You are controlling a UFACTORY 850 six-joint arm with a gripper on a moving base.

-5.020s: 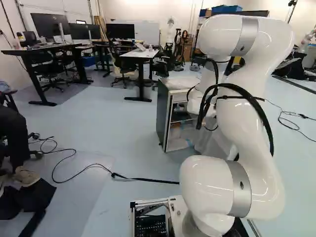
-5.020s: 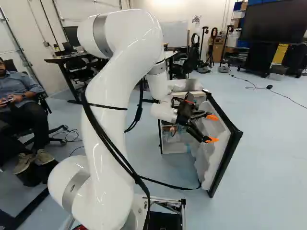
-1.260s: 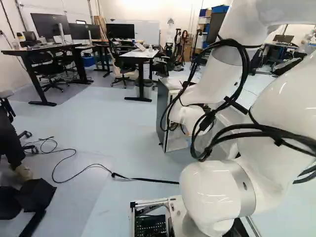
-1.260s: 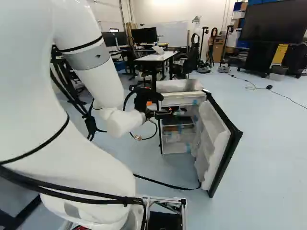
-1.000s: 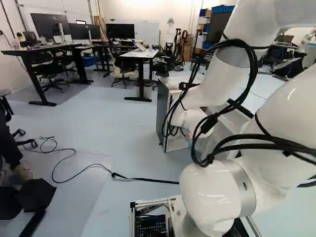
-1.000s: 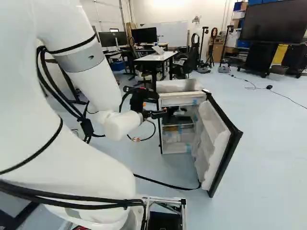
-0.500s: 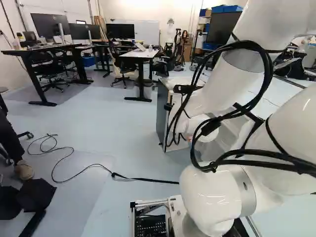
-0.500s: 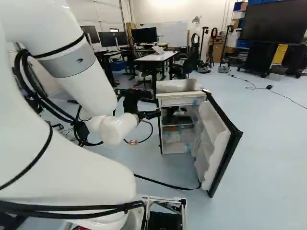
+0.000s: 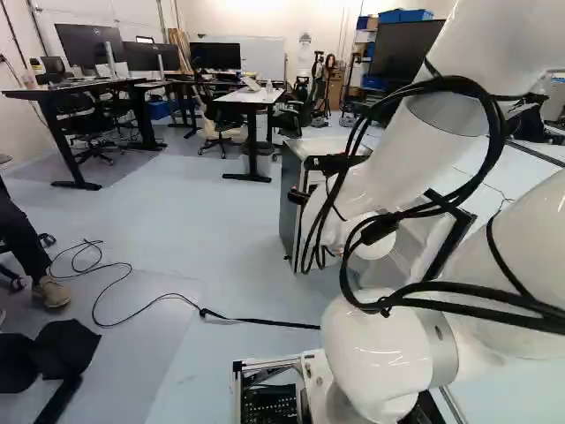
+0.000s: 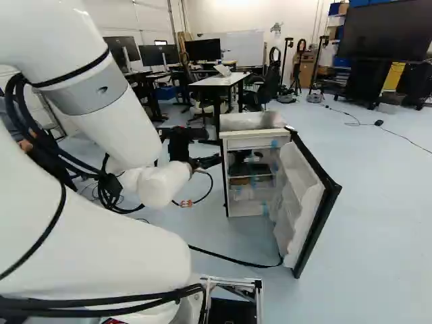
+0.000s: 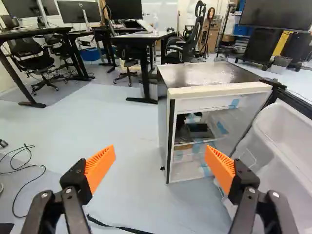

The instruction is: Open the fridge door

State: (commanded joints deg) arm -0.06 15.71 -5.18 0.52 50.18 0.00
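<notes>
While the white arm [image 10: 88,250] fills much of both base views, its upper bends run out of frame and black hoses [image 9: 494,141] loop across it. Fridge [image 10: 253,121] stands on the floor ahead of the base, upright. Its door [image 10: 314,209] is swung wide open, white shelved liner showing, dark outer panel seen nearly edge-on in the right base view. In the left base view the arm covers most of the door and much of the fridge front. In the wrist view the door's outer portion is cut off, and one finger hides part of its liner.

Gripper [image 10: 214,161] is just beside the open front, on the side away from the door. Wrist view gives its state: fingers spread well apart, orange pads [image 11: 100,168] facing each other, nothing gripped, floor visible between them. The fingers are hard to separate in the right base view; in the left, the white wrist hides most of the gripper.

Inside the fridge: a dark tray [image 11: 199,130] on a shelf, strips of blue tape [image 11: 222,127], and dim items beside the tray, too shadowed to identify. Liner details are blurred.
</notes>
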